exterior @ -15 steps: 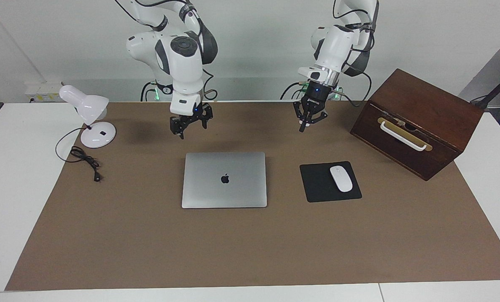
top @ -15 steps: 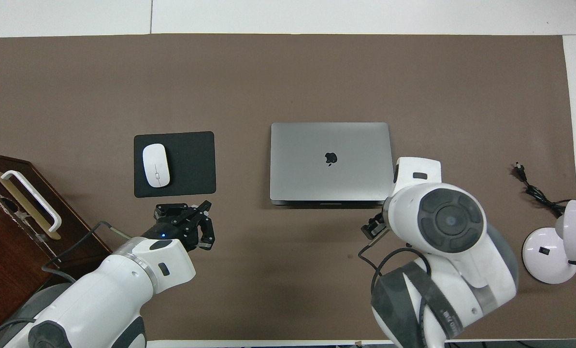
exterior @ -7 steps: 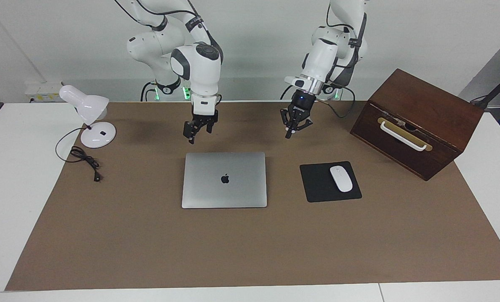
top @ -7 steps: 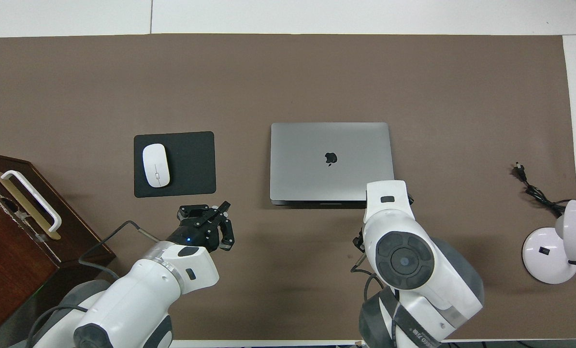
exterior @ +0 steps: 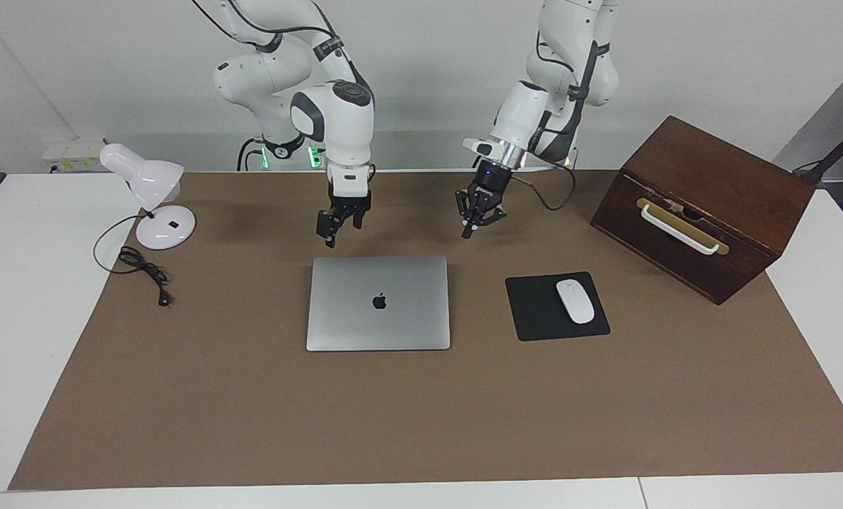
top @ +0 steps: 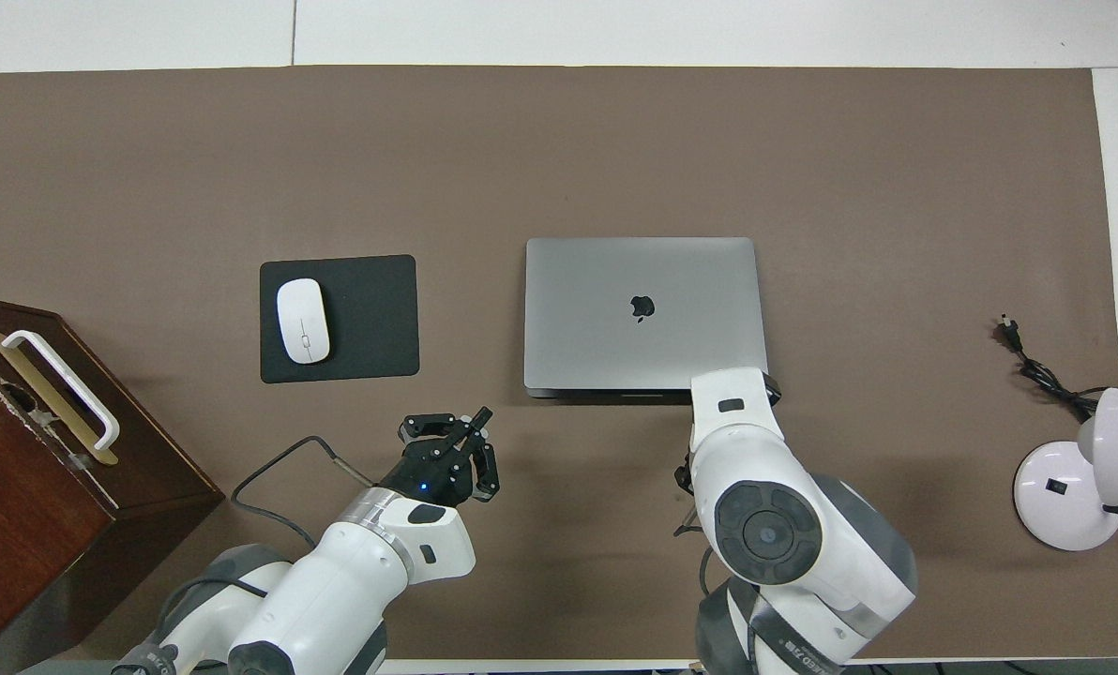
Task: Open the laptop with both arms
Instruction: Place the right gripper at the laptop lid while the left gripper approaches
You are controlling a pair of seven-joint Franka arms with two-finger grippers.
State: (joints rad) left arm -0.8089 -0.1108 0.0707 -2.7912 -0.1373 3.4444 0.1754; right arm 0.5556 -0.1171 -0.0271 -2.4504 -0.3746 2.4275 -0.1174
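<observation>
1. Laptop closed, flat mid-mat, beside mouse pad.
2. Right gripper above laptop's robot-side edge; finger state unreadable.
3. Left gripper spread, holding nothing, above bare mat.

Matt silver metal laptop; dark polished wooden box; glossy white mouse.

Silver-grey laptop, dark logo
</observation>
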